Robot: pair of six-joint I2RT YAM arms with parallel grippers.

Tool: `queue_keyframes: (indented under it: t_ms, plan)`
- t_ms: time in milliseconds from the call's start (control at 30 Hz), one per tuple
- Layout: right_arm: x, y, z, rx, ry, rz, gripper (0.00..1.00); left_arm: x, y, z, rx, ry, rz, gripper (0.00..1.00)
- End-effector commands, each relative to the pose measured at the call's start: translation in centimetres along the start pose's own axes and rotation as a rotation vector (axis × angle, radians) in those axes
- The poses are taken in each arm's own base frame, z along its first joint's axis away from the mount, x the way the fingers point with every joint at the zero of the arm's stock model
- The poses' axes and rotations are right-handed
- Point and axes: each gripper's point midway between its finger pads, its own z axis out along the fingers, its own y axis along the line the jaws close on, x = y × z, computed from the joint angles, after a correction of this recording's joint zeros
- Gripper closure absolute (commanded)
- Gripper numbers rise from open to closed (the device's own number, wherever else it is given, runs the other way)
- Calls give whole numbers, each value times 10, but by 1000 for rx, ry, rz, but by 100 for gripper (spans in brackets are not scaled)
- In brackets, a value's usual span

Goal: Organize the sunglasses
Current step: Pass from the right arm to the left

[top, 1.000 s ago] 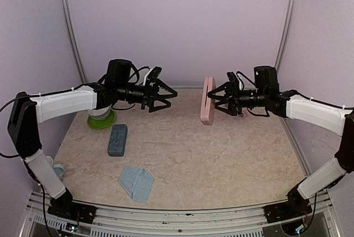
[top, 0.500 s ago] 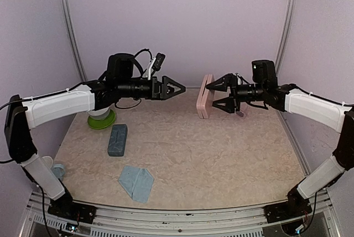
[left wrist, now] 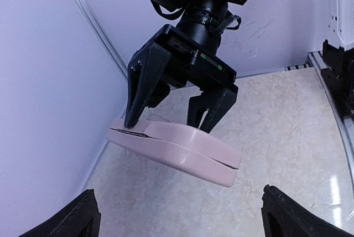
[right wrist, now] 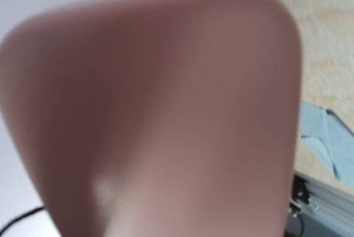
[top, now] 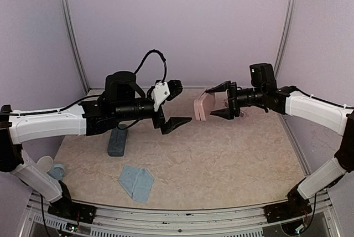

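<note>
Lab test booth: plain lilac walls, aluminium rails, marbled tabletop.

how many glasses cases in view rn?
2: pink case held in the air by the right gripper; blue-grey case on the table, left side, partly behind the left arm. Others may be hidden.

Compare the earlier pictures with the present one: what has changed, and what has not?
The left gripper swung toward the centre and rolled, fingers wide open. The right gripper, still holding the pink case, turned it from on end toward its long edge. Blue-grey case and cloth stayed put.
</note>
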Motion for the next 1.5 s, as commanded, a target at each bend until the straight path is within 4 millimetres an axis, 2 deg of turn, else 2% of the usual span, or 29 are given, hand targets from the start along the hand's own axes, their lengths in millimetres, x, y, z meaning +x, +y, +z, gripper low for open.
queue_keyframes:
  t_ms: [0,233,367,600,833,933,1200,1333,1400,1467]
  plan:
    - [18,15,-11,-55,10,30,38,-12,-4,-4,-41,-16,270,1]
    - [30,5,-5,-47,36,57,38,-4,-9,14,-76,31,427,1]
    - [33,8,-1,-63,38,64,38,-5,-8,21,-89,30,446,1]
    - [37,15,5,-77,56,62,38,0,-19,30,-49,33,463,1]
    - [39,13,8,-65,68,69,38,-5,-14,38,-115,27,494,2]
    - [41,13,11,-60,79,68,37,-7,-10,42,-148,29,507,5]
    - [43,9,14,-61,91,78,36,-7,-3,45,-177,60,531,26]
    - [44,11,13,-78,92,82,28,-10,0,43,-186,59,523,30]
    - [43,11,13,-82,90,79,19,-12,1,42,-187,59,511,31]
    - [43,11,12,-87,85,75,4,-14,1,41,-185,56,491,31]
